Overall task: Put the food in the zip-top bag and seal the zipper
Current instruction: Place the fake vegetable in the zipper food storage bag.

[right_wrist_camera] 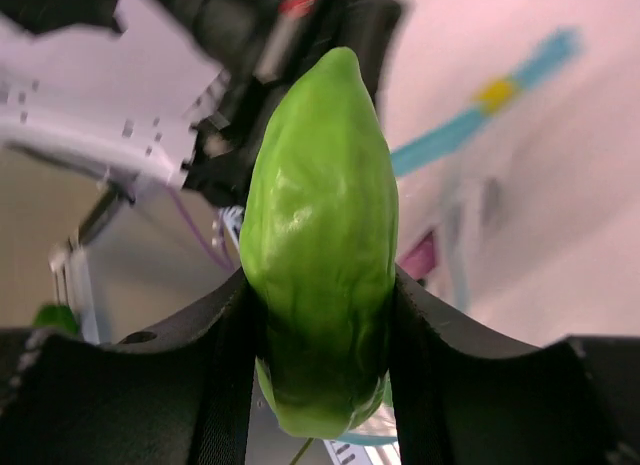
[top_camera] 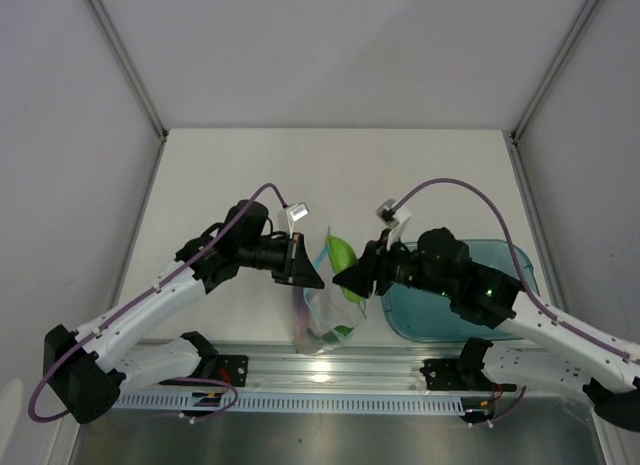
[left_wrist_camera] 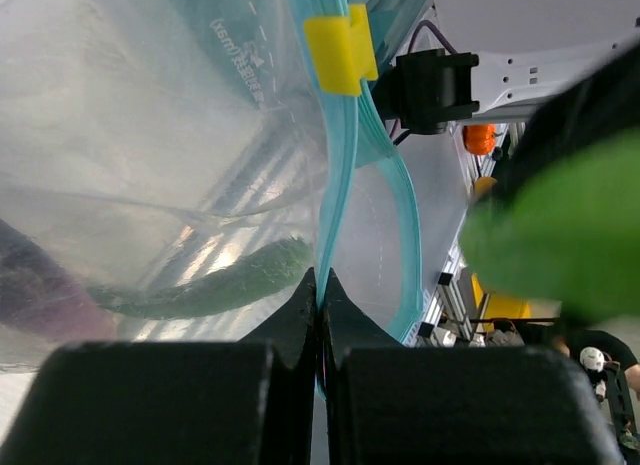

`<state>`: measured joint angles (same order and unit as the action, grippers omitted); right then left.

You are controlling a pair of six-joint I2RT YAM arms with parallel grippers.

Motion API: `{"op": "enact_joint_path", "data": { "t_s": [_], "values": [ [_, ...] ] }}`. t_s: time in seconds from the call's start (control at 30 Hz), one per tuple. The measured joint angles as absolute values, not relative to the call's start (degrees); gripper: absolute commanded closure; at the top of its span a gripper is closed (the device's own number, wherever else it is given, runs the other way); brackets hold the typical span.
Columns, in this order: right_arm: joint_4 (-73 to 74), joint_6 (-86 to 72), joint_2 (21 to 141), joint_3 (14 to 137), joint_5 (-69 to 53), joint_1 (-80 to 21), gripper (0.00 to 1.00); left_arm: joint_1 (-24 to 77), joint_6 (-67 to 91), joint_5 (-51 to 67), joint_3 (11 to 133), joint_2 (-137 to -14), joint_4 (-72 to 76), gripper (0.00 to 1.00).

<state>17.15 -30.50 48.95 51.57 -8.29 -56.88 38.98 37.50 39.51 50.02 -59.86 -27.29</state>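
Step in hand, as I judged it: getting the light green pepper into the bag (top_camera: pixel 318 320). To do it well, the right gripper (right_wrist_camera: pixel 325 315) needed to bring the pepper tip-first over the gap between the two zipper (left_wrist_camera: pixel 335 185) strips, lower it until the tip was inside the mouth, and only then let go. An early release risked it glancing off the rim and landing outside. The right gripper's jaws stood partly apart, clamped on both sides of the pepper's lower half, with its tip reaching past the fingertips. Just ahead of it was the left gripper (left_wrist_camera: pixel 320 290), jaws closed to a slit on one zipper strip, so the bag hung below its fingers. The other strip bowed away, leaving the mouth open toward the pepper. A yellow slider (left_wrist_camera: pixel 340 50) sat on the zipper farther along from the pinch. Inside the bag, beyond the left fingers, lay a dark green cucumber (left_wrist_camera: pixel 225 285) and something dark purple, probably the eggplant (left_wrist_camera: pixel 30 285). Behind the right gripper, under its arm, sat a teal tray (top_camera: pixel 515 260); I could not tell what it held.
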Motion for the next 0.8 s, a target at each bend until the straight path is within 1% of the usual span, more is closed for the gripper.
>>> {"op": "enact_joint_path", "data": {
  "t_s": [0.1,0.2,0.37,0.57,0.6,0.67,0.7,0.77,0.8],
  "values": [
    [14.96,-25.80,52.34,53.32,-4.82,-65.93,1.00,38.98,37.52,39.75,50.02,-59.86,-27.27,0.99],
    [12.97,-22.74,53.65,53.71,-2.17,-70.37,1.00,38.98,37.54,39.86,50.02,-59.86,-27.20,0.99],
    [10.24,-21.12,53.60,53.25,1.93,-70.98,1.00,38.98,37.85,40.23,50.02,-59.79,-27.14,0.99],
    [5.21,-21.15,52.07,47.46,6.28,-71.77,1.00,38.98,39.64,42.17,50.02,-59.57,-25.71,0.99],
    [4.60,-21.12,52.07,46.78,6.83,-71.83,0.96,38.98,40.10,42.59,50.02,-59.53,-25.32,0.99],
    [3.77,-21.12,52.10,46.04,7.68,-71.96,0.92,38.98,40.77,43.53,50.02,-59.44,-24.56,1.00],
    [3.31,-21.12,52.10,45.84,7.97,-72.05,0.87,38.98,41.12,43.86,50.02,-59.37,-24.36,0.99],
    [2.33,-21.12,52.18,45.71,8.64,-72.29,0.75,38.98,42.13,44.56,50.02,-59.05,-23.70,0.99],
    [1.58,-21.12,52.18,45.54,8.86,-72.38,0.65,38.98,42.61,45.10,50.02,-58.85,-23.24,0.99]
  ]
}}
